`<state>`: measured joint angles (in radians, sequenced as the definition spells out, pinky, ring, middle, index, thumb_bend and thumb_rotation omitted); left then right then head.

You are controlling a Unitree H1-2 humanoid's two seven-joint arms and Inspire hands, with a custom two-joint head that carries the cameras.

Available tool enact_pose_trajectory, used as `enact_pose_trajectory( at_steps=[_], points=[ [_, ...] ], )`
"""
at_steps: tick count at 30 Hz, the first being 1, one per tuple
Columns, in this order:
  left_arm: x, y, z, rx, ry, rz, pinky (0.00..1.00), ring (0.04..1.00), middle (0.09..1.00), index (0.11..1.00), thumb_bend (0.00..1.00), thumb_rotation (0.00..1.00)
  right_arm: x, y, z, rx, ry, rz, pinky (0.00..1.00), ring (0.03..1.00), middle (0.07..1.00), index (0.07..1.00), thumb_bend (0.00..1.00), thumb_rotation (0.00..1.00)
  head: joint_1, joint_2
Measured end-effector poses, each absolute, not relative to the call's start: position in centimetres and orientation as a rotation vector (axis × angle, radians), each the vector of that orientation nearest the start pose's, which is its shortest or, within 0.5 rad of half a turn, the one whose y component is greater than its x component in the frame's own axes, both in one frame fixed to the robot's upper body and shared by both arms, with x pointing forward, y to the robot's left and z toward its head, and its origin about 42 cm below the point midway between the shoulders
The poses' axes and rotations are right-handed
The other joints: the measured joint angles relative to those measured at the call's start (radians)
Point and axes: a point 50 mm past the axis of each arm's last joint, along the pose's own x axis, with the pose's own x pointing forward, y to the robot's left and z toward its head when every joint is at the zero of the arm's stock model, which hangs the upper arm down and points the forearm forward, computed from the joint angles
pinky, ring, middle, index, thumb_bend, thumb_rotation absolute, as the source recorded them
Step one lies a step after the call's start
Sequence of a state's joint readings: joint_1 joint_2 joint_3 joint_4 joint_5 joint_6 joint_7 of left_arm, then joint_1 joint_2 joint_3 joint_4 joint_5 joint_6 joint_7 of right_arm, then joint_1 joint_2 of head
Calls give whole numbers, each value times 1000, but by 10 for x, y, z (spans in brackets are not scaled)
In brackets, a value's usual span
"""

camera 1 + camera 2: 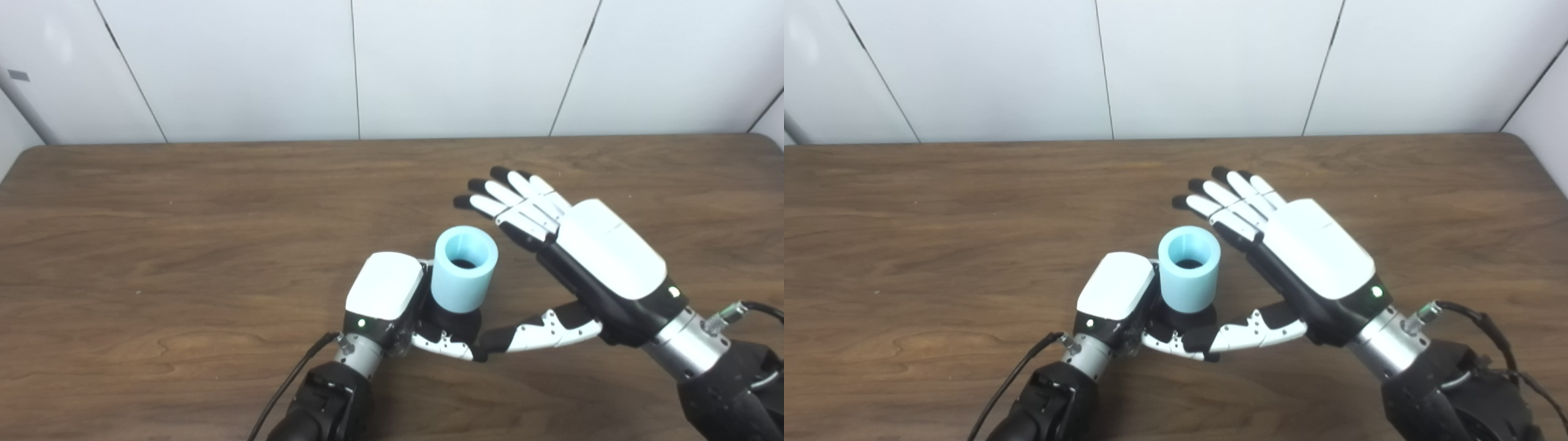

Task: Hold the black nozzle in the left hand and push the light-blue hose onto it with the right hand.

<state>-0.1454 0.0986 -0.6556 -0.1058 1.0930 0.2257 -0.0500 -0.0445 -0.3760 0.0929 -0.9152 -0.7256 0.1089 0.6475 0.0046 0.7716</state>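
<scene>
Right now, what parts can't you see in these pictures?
- Black nozzle: both views show only a dark bit; the light-blue hose covers its top, the left hand wraps its sides.
- Left hand's fingers: mostly hidden behind nozzle and hose.
- How deep the nozzle sits: hose walls hide it.
- Right hand: palm faces away from both cameras.
- Both arms: cut off by the bottom edge.

the short light-blue cylindrical hose point(464, 268) stands upright on the black nozzle point(454, 318), between the left hand point(392, 294) and right hand point(588, 257), above the wooden table's point(184, 245) near middle.
</scene>
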Motion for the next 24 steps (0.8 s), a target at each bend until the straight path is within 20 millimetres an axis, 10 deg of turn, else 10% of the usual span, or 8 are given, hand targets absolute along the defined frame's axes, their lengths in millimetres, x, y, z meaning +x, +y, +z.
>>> enact_pose_trajectory(
  at_steps=[24],
  points=[
    [273, 70, 136, 1199, -342, -425, 287, 383, 411, 485, 523, 0, 195, -217, 288, -1244, -511, 542, 1000, 1000, 960, 906, 681, 1000, 6, 6]
  ],
)
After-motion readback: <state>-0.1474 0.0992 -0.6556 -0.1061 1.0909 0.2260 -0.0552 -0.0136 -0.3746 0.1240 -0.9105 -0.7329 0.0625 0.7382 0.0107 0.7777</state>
